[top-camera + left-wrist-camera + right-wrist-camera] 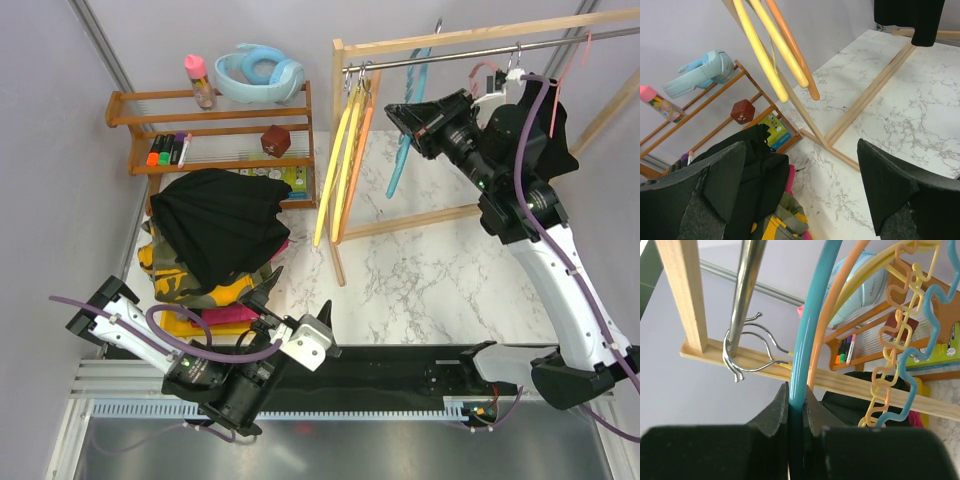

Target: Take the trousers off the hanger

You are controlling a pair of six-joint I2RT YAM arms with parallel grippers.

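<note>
The trousers lie in a heap at the left of the table: a black pair (215,220) on top, camouflage (195,285) and magenta (228,318) beneath. The left wrist view shows the same black pair (755,170) and camouflage (782,222). My left gripper (297,297) stands open just right of the heap, nothing between its fingers (725,180). Up at the rack, my right gripper (402,115) is shut on a blue hanger (397,172); its jaws pinch the blue bar (807,330). No cloth shows on that hanger.
Yellow and orange hangers (342,170) hang bare from the metal rail (450,52) of the wooden rack. The rack's base bar (415,220) crosses the marble table (440,280). A wooden shelf (215,150) at back left holds markers, a red cube and a bottle.
</note>
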